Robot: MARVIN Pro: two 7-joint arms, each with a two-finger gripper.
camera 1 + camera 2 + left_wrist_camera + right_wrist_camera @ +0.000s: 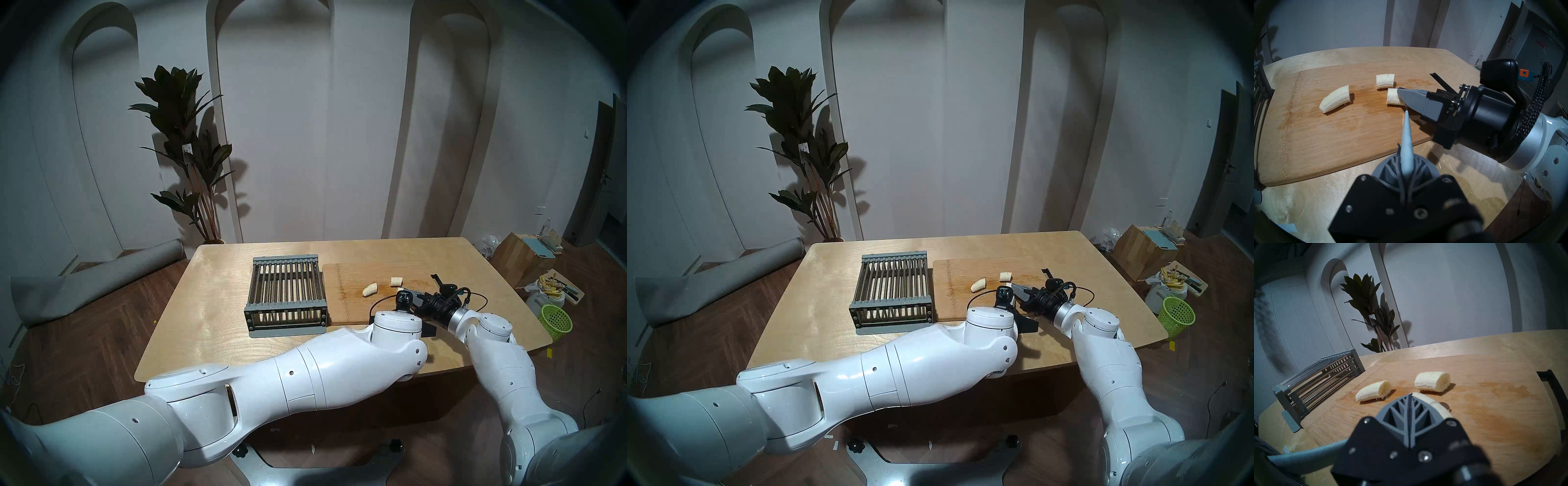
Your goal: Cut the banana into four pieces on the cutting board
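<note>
Your left gripper (1406, 117): jaws pinched shut on pale blue-grey knife (1407, 140), blade tip low over cutting board (1339, 135), just beside nearest banana chunk (1393, 99). Your right gripper (1401, 92): jaws closed together, empty, tip against that same chunk; contact likely, can't confirm. Banana in three visible pieces on board: nearest chunk, short chunk (1385, 81) just behind, tapered end piece (1335, 99) apart to left. Grey slatted rack (286, 295) beside board on worktop (203, 322).
</note>
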